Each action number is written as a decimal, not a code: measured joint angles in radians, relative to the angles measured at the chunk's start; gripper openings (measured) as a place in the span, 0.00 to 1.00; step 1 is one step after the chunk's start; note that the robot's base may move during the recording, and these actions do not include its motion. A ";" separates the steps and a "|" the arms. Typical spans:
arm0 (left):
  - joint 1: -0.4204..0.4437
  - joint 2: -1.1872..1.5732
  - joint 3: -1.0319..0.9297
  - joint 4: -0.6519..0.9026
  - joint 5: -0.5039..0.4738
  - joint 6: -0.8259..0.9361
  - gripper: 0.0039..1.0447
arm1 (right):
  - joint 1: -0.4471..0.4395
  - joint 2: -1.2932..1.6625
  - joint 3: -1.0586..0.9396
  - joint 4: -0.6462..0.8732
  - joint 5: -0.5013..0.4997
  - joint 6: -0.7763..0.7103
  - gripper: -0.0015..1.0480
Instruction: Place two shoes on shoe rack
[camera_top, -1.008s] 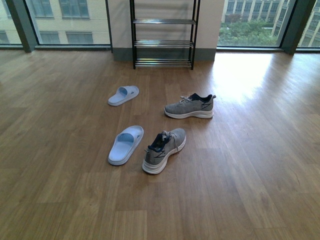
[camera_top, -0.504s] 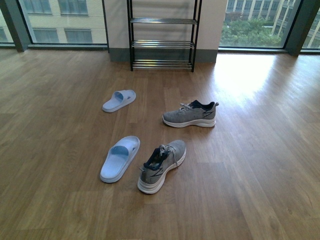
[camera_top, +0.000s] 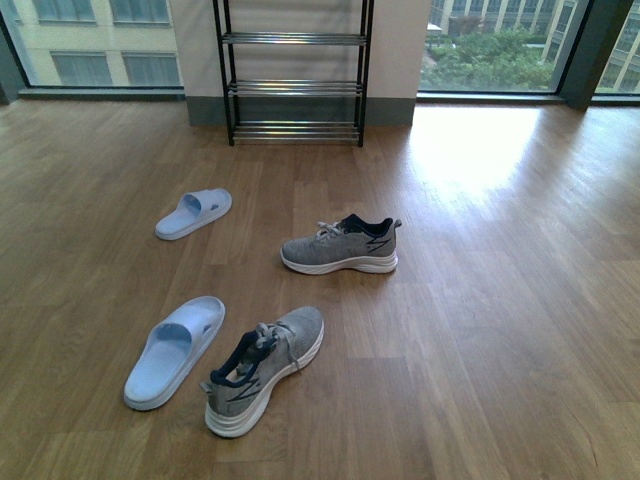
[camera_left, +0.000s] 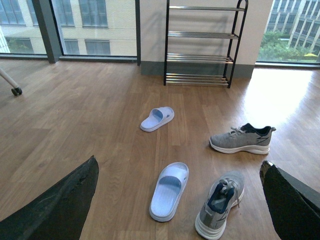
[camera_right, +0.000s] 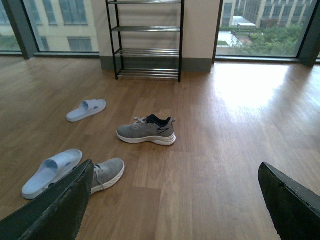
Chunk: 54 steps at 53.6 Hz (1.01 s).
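Since only the dark inner faces of the fingers (camera_left: 65, 205) enter each wrist view, the rest of both arms is cut off, and neither arm appears in the front view.

**Left gripper** (camera_left: 178, 162): jaws spread wide, nothing between them. It is held above the floor (camera_left: 75, 130) and aimed at the shoe rack (camera_left: 200, 35).
- Just ahead of the jaws and below them lies one pale blue slide (camera_left: 169, 190).
- Beside it, close to one finger, lies a grey sneaker (camera_left: 220, 205). Its sole is clipped by the picture edge.

**Right gripper** (camera_right: 175, 165): jaws also spread wide and holding nothing, with the same raised, forward-facing pose.
- One of its fingers (camera_right: 55, 210) covers the heel end of that near sneaker (camera_right: 107, 175).

Further ahead of both grippers:
- The second sneaker (camera_top: 340, 250) lies side-on, sole down.
- The second slide (camera_top: 193, 214) lies well apart from it.
- All four shoes rest on the floor, short of the rack (camera_top: 295, 88).
- The rack stands furthest from the jaws, against the wall between the windows (camera_top: 490, 45). Its top is cut off in the front view.
- A small castor (camera_left: 16, 91) shows at one edge of the left wrist view. What it belongs to is out of frame.
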 joint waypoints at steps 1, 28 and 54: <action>0.000 0.000 0.000 0.000 0.000 0.000 0.91 | 0.000 0.000 0.000 0.000 0.000 0.000 0.91; 0.000 0.000 0.000 0.000 0.000 0.000 0.91 | 0.000 0.000 0.000 0.000 -0.001 0.000 0.91; -0.272 0.775 0.185 0.417 -0.224 -0.566 0.91 | 0.000 0.000 0.000 0.000 -0.002 0.000 0.91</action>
